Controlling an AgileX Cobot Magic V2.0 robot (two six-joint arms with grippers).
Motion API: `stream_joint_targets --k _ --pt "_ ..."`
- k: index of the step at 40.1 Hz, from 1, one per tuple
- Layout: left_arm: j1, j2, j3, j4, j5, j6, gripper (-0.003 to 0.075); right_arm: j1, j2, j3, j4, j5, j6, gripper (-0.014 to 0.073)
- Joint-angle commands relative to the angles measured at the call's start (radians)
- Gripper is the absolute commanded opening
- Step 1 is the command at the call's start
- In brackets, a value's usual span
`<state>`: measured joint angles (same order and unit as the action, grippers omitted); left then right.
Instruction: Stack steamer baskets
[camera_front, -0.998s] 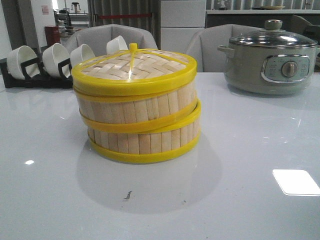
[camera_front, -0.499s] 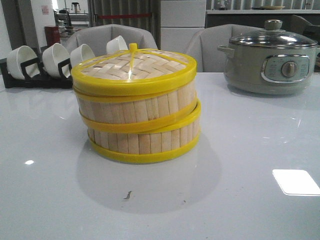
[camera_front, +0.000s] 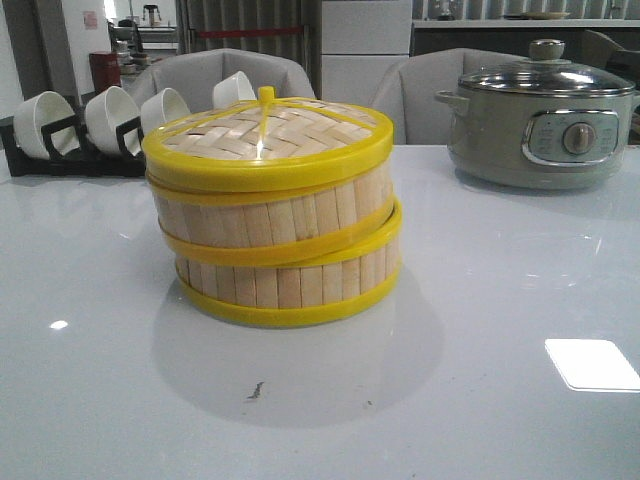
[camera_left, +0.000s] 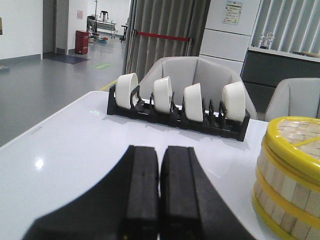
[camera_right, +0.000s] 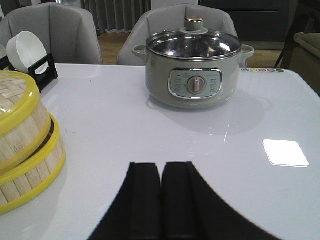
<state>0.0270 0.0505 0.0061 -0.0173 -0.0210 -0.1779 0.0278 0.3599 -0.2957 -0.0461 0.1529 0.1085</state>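
Two steamer baskets stand stacked in the middle of the white table: the upper basket (camera_front: 265, 215) sits slightly askew on the lower basket (camera_front: 290, 282). A domed woven lid (camera_front: 262, 135) with a yellow rim and knob covers the top. The stack also shows in the left wrist view (camera_left: 290, 175) and the right wrist view (camera_right: 22, 150). My left gripper (camera_left: 160, 152) is shut and empty, apart on the stack's left side. My right gripper (camera_right: 161, 167) is shut and empty, apart on the stack's right side. Neither gripper shows in the front view.
A grey electric pot (camera_front: 540, 120) with a glass lid stands at the back right. A black rack (camera_front: 70, 150) holding several white bowls (camera_front: 110, 115) stands at the back left. Grey chairs (camera_front: 220, 75) stand behind the table.
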Motion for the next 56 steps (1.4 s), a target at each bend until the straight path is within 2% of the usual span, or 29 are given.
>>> stream_joint_targets --k 1,5,28,56 --pt "0.006 -0.031 0.002 0.000 -0.036 0.001 0.0085 -0.007 0.005 -0.028 -0.011 -0.092 -0.005 0.0026" --pt "0.011 -0.072 0.002 0.006 -0.004 0.001 0.0085 -0.007 0.005 -0.028 -0.011 -0.092 -0.005 0.0026" --pt "-0.012 -0.070 0.002 0.104 -0.002 0.003 0.0085 -0.007 0.005 -0.028 -0.011 -0.092 -0.005 0.0026" --pt "-0.018 -0.070 0.002 0.084 -0.002 0.003 0.0085 -0.007 0.005 -0.028 -0.011 -0.092 -0.005 0.0026"
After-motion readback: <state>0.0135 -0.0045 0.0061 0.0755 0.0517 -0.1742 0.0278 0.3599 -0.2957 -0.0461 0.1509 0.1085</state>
